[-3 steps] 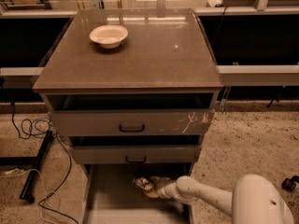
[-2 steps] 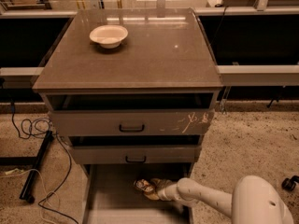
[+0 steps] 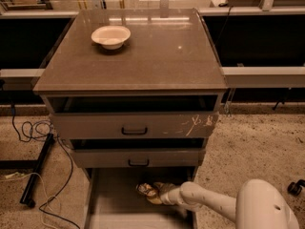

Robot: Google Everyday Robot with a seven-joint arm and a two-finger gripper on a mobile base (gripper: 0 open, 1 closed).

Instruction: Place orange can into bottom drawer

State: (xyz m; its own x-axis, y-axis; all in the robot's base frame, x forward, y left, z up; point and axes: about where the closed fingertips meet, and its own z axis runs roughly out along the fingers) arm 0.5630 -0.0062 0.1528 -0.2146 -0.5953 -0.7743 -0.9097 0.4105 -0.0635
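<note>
The bottom drawer (image 3: pixel 114 209) is pulled out below the cabinet, its flat grey floor showing. The orange can (image 3: pixel 145 190), shiny and dented, lies low over the drawer floor near its back, just under the middle drawer. My gripper (image 3: pixel 156 193) reaches in from the right on a white arm and sits right against the can's right end. Whether the can rests on the floor or hangs just above it, I cannot tell.
A white bowl (image 3: pixel 111 36) stands on the cabinet top (image 3: pixel 157 56). The two upper drawers (image 3: pixel 134 126) stick out slightly above the arm. Black cables (image 3: pixel 33 128) and a dark bar lie on the floor at left. A caster (image 3: pixel 295 187) is at far right.
The can and the gripper have shifted very slightly inside the drawer; the gripper has also opened about halfway.
</note>
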